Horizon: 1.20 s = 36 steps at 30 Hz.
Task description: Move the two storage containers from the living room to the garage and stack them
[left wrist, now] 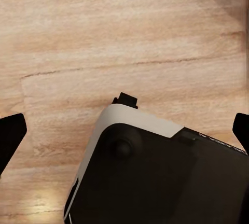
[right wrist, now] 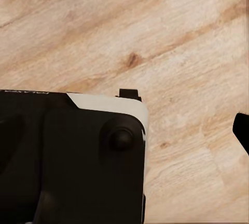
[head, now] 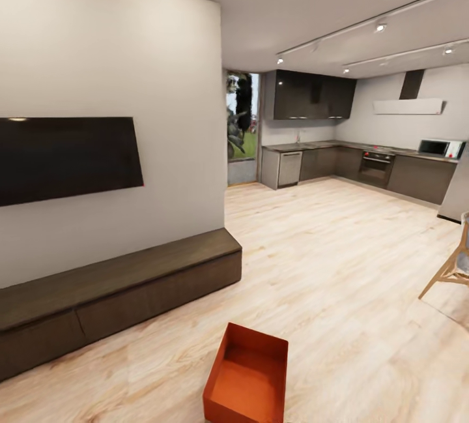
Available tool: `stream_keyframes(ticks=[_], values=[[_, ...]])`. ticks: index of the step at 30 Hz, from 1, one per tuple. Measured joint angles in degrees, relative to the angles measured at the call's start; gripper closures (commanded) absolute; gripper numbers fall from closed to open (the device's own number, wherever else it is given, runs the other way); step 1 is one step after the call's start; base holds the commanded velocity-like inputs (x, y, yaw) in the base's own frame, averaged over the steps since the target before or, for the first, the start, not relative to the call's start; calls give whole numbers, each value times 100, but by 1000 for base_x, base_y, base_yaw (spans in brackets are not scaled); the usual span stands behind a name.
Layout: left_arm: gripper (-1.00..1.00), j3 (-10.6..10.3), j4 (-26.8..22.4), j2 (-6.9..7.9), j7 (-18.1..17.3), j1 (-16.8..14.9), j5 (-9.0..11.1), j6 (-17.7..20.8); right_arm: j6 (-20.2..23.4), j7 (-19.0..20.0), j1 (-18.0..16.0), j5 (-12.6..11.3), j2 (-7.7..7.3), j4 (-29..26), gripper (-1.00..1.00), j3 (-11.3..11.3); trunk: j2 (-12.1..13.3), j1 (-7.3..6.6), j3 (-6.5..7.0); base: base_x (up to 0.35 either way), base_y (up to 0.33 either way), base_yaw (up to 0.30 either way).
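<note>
1 orange-red, lidless rectangular storage container sits on the light wood-plank floor of the living room, at the near edge of the head view, just in front of the long dark wooden TV bench under the black wall-mounted screen. The dark-cabinet kitchen lies far behind it.

The left gripper hangs above bare planks and the robot's black-and-white base; its 2 black fingertips stand wide apart with nothing between them.

At the right gripper, 1 fingertip shows above planks beside the base; whether its jaws are spread or closed cannot be told. No container lies near either gripper.
</note>
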Motion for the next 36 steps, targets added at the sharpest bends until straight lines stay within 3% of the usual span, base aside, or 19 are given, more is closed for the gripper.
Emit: stream_keyframes(ticks=[7, 36], values=[[-100, 0, -1, 0, 0, 1, 1, 0, -6, -9, -1, 9, 5, 0, -100, 2, 0, 0, 0, 0, 0, -136], [-100, 29, 41, -26, -1, 1, 63, 5, -25, -24, -2, 45, 6, 0, -100, 4, 0, 0, 0, 1, 2, -3]])
